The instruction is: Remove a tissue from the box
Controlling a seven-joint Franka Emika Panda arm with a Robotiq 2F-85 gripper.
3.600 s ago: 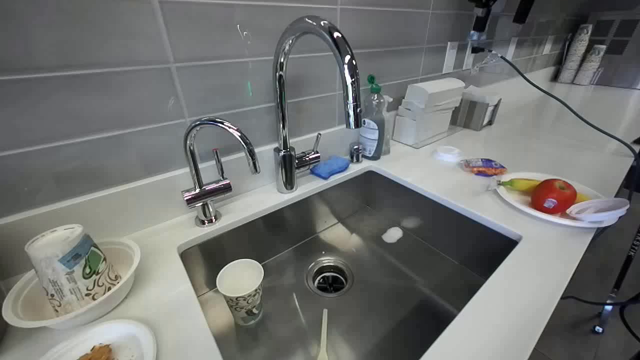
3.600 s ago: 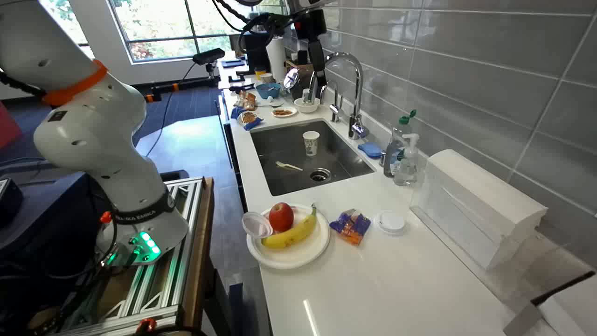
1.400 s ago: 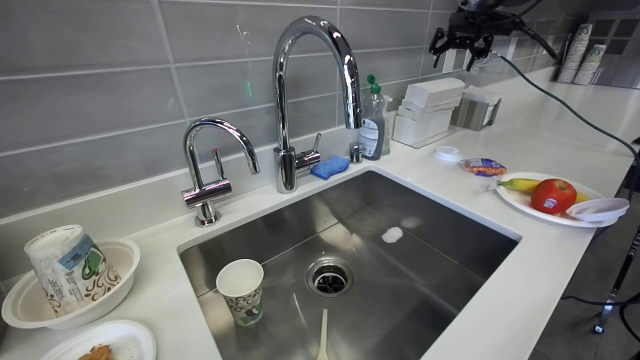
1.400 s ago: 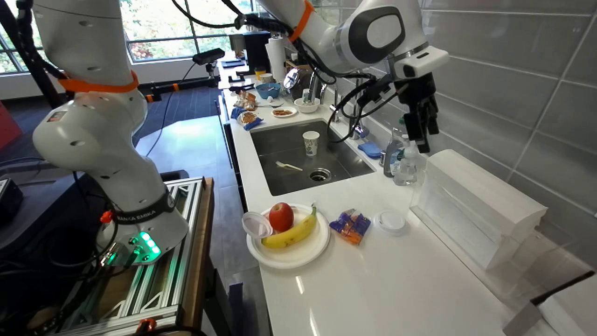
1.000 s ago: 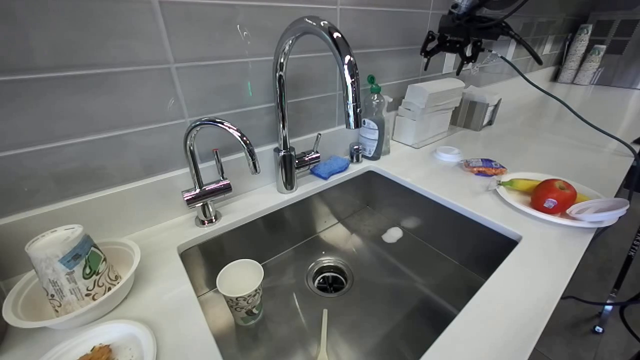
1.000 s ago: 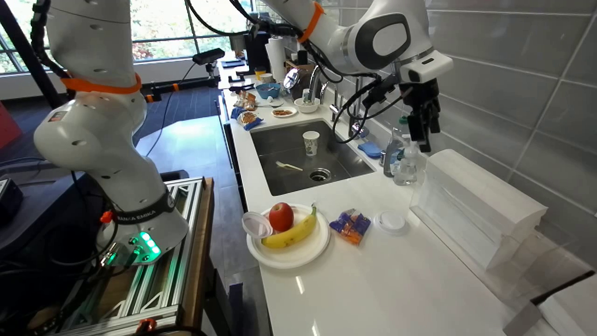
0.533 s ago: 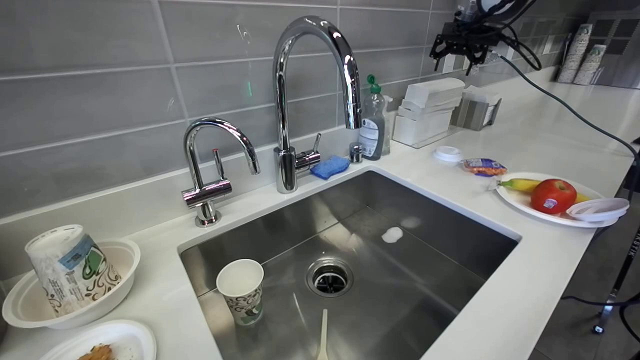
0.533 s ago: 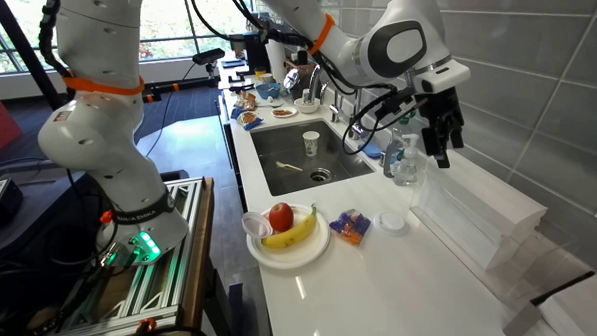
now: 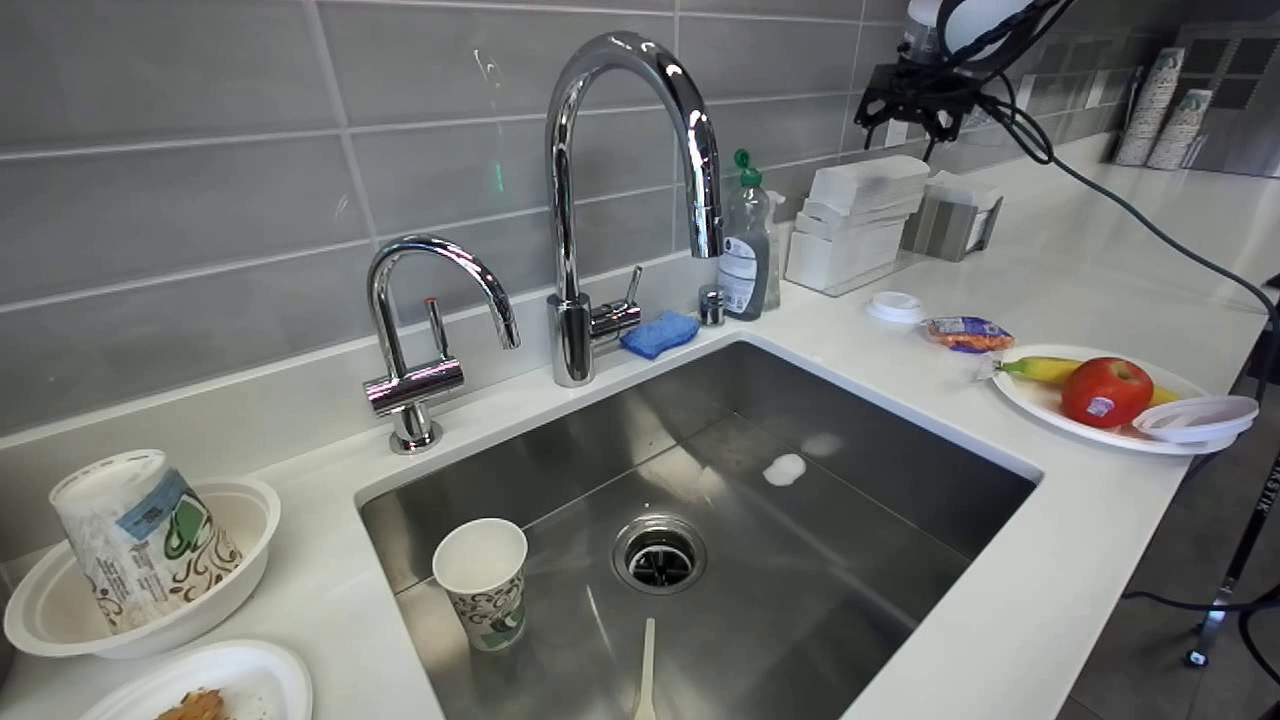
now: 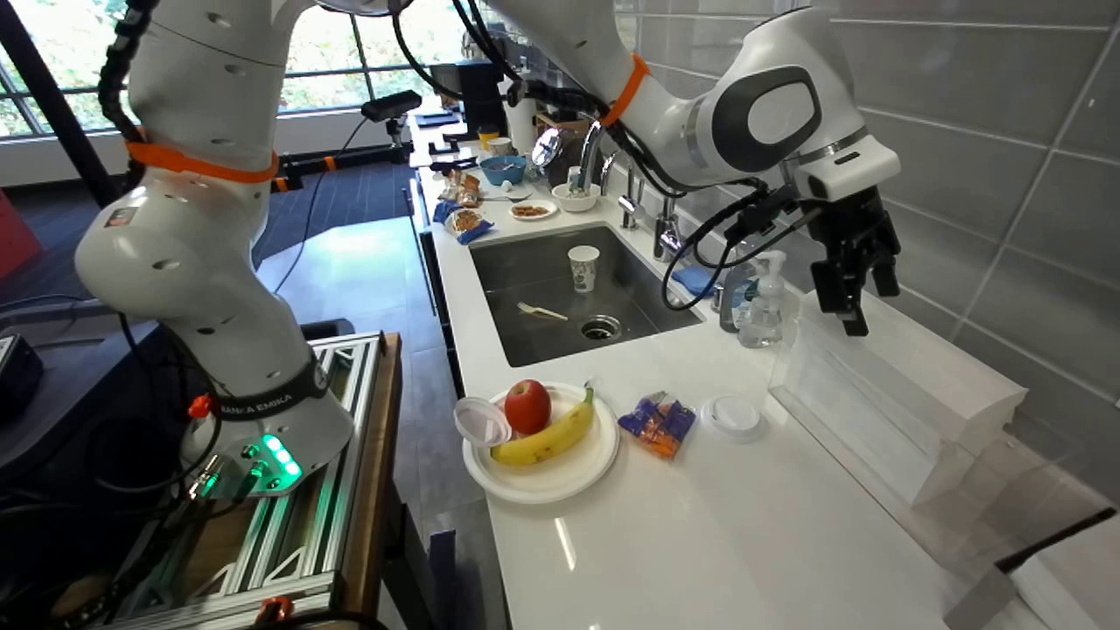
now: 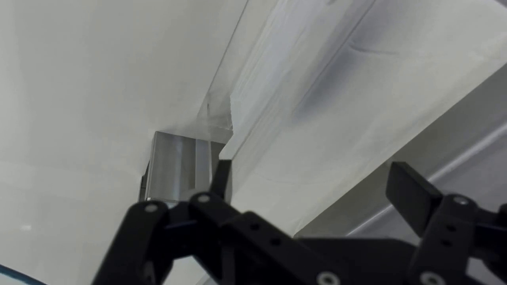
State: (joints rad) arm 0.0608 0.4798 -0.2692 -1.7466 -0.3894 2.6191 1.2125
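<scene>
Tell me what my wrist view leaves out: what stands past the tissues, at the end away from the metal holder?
Observer: Two bottles, close to that end.
Operator: Okay. My fingers are open. If I pull from the tissues out over the counter, what lies in front of that same end?
Observer: A white lid.
Operator: Anything round out there that might roll if I bump it?
Observer: Yes, an apple, on a plate near the counter's edge, on the side away from the wall.
</scene>
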